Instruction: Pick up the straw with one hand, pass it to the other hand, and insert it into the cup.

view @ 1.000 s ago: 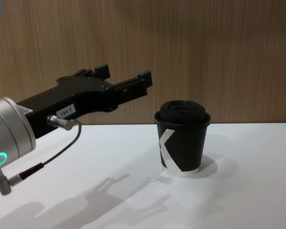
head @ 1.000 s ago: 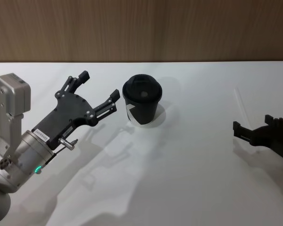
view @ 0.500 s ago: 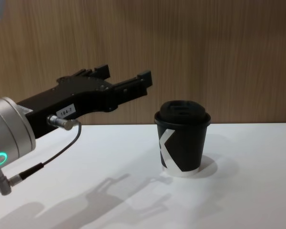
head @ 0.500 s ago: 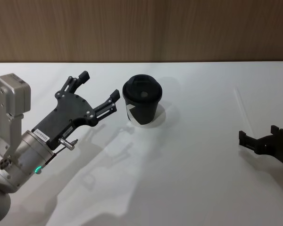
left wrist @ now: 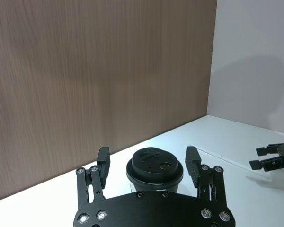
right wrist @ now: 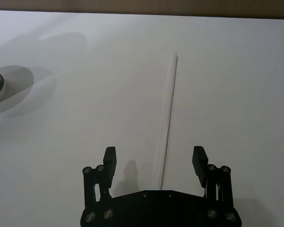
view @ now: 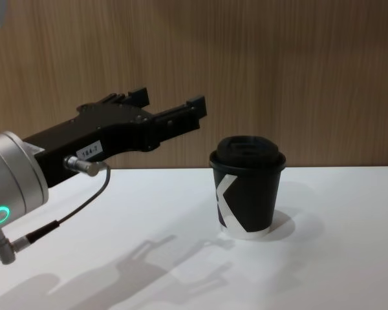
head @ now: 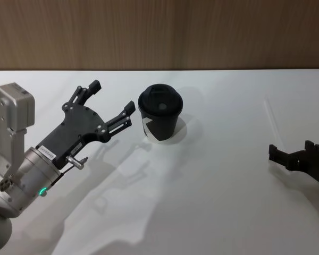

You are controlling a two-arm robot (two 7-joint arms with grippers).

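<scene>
White tabletop [head: 202,212], wood-panelled wall [head: 159,32] behind, black cup [head: 160,114] standing, straw [right wrist: 167,118] lying flat

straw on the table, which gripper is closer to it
Right. The right gripper is open, lined up on the near end of the straw; the left gripper hovers open beside the cup, far from the straw.

A plain white worktop [head: 218,207] spreads wide, smooth and matte. Along its far edge stands a wall of brown wood-grain panelling [head: 159,32]. Soft grey shadows [head: 122,178] lie on the worktop's front left part. A pale grey wall [left wrist: 255,56] meets the panelling at a corner.
</scene>
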